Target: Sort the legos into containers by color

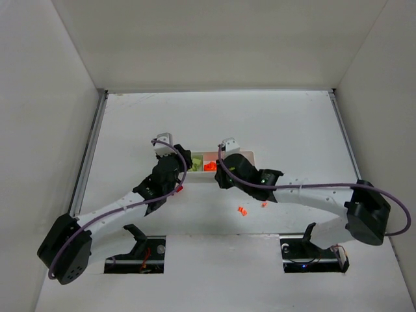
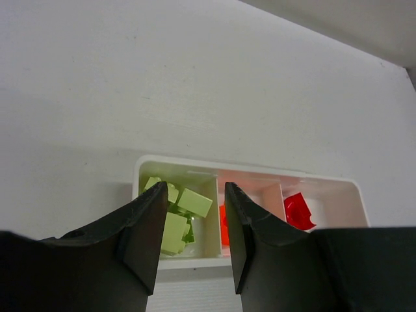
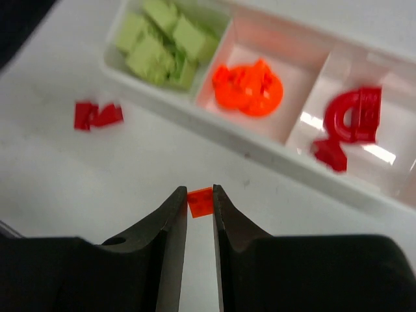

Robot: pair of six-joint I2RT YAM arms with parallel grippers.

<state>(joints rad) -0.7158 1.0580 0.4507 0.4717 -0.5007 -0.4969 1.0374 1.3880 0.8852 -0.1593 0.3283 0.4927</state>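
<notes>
I find the white tray (image 3: 234, 130) just beyond my right gripper (image 3: 199, 195), jaws clamped on one orange lego brick (image 3: 200, 201) by its flat sides, short of the orange compartment. I judge it light, rigid, slick. Left gripper (image 2: 194, 190) jaws apart, empty

The left end effector (image 2: 195, 195) hides most of the orange legos (image 2: 222, 227) in the tray (image 2: 260, 172), one end of which the right wrist view cuts off.

- tray (image 3: 260, 146): glossy white plastic, bright glints on its floor.
- legos (image 3: 159, 45): smooth plastic, slight sheen.
- worktop (image 3: 97, 182): matt white, a few dark specks.
- right gripper (image 3: 198, 191): matt black plastic, smooth.
</notes>
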